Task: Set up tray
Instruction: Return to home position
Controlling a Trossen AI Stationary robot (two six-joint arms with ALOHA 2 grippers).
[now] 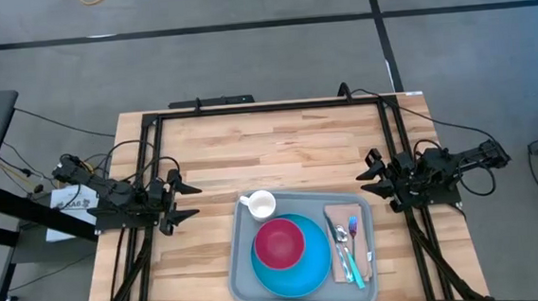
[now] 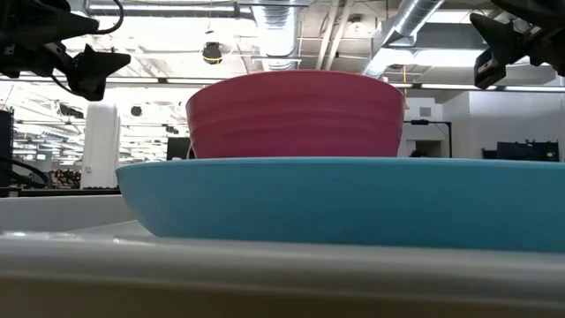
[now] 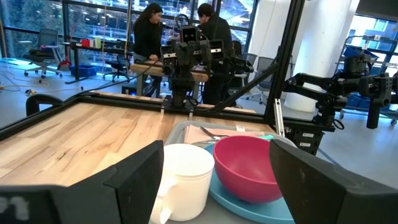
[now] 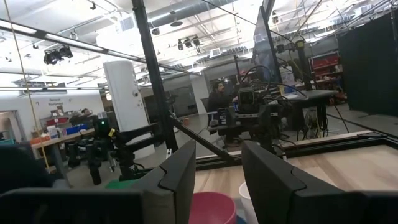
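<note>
Fingers of the left gripper (image 1: 194, 200) and right gripper (image 1: 366, 172) spread apart, seemingly empty, flanking the tray (image 1: 242, 268).

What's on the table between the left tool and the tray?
Nothing: only bare wooden table lies between the left tool and the tray, as the high view shows.

Grey floor (image 1: 244, 62), glass wall (image 3: 81, 25), ceiling ducts (image 2: 415, 26), white pillar (image 4: 124, 93).
</note>
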